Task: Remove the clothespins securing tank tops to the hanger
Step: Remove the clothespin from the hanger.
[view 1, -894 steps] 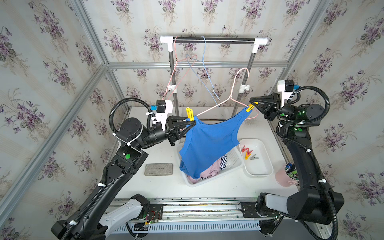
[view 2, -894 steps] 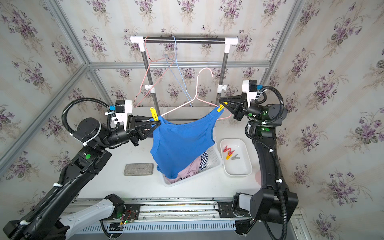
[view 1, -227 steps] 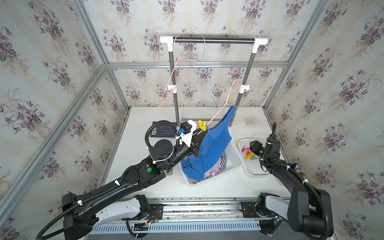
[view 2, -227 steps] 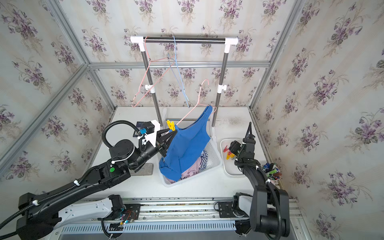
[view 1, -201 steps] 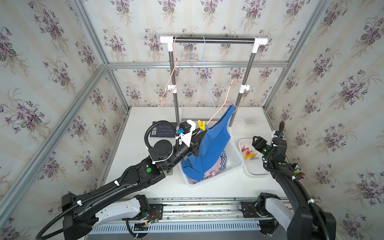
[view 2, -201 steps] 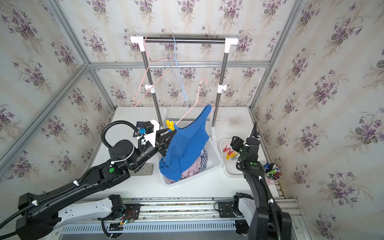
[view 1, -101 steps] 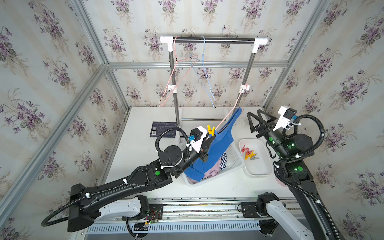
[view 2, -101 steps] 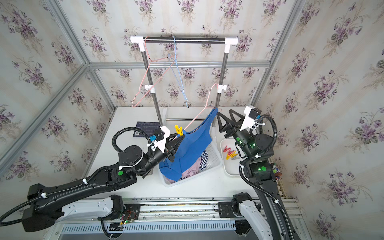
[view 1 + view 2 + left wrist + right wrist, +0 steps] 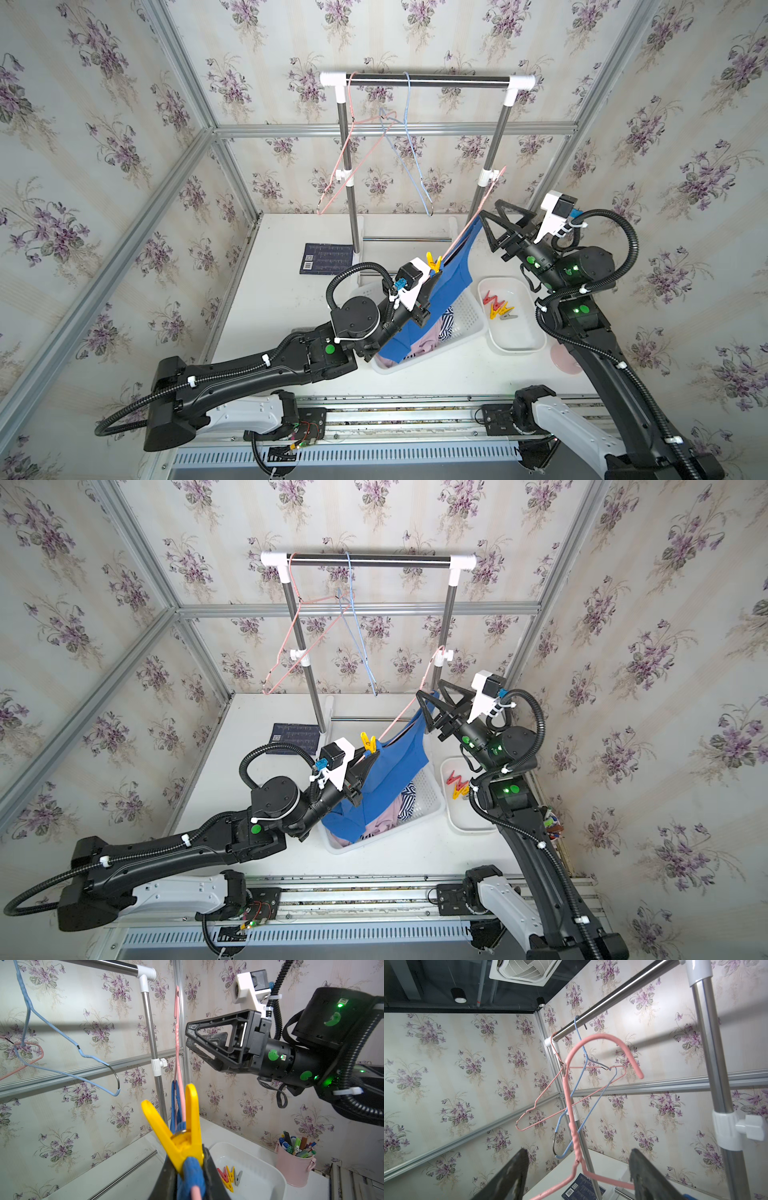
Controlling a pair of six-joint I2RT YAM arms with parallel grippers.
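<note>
A bright blue tank top hangs from a tilted pink hanger and droops into a white basket. A yellow clothespin pins one strap to the hanger's lower shoulder. My left gripper is shut on the hanger wire and blue strap just below that clothespin. My right gripper stands open at the hanger's upper shoulder, the pink wire between its fingers without touching. Striped and pink tank tops lie in the basket.
The white basket sits mid-table, with a white tray to its right holding red, yellow and grey clothespins. Behind stands a metal rack with a bare pink and a bare blue hanger. A dark booklet and a pink pen cup are nearby.
My right arm has risen from the tray to the hanger's upper shoulder, jaws open. My left arm has carried the hanger and blue top rightward over the basket.
</note>
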